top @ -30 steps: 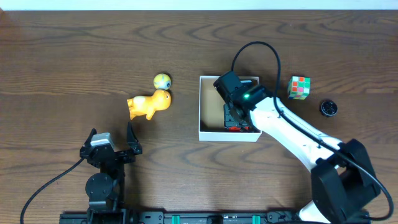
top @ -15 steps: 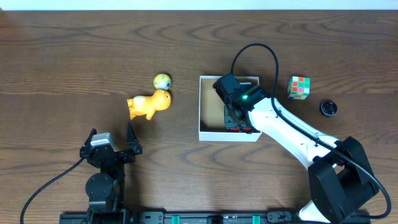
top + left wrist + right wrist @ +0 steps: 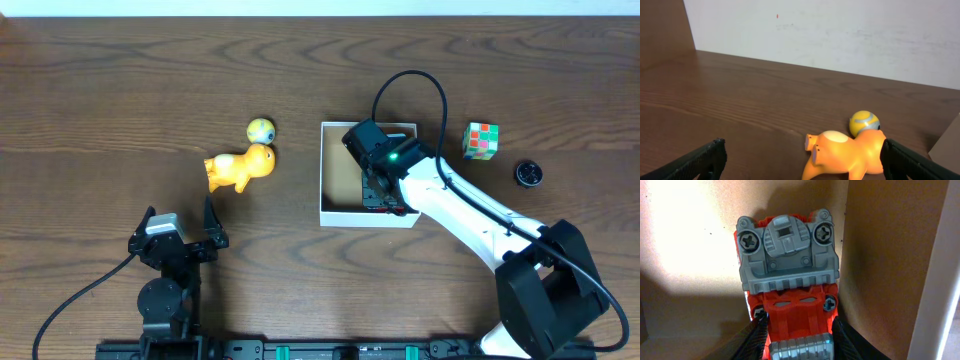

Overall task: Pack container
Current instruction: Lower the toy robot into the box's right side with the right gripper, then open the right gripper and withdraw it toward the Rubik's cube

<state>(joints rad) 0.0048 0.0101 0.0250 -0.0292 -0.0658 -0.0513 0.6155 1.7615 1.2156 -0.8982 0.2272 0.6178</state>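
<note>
The container (image 3: 322, 172) is a shallow white-walled box with a brown floor at mid-table. My right gripper (image 3: 376, 190) reaches into its right half and is shut on a red and grey plastic toy (image 3: 381, 205). In the right wrist view the toy (image 3: 787, 270) lies low over the cardboard floor (image 3: 690, 240), with both fingers (image 3: 796, 335) pressed to its red sides and the container's wall (image 3: 935, 280) close on the right. My left gripper (image 3: 180, 222) is open and empty near the front left.
An orange animal toy (image 3: 240, 168) lies left of the container, with a small yellow and blue ball (image 3: 260, 129) touching its head. Both show ahead of the left fingers (image 3: 802, 160). A colour cube (image 3: 481, 141) and a small black round object (image 3: 528, 173) sit right of the container.
My right gripper has shifted very slightly to the left inside the container with the toy. The left arm has not moved.
</note>
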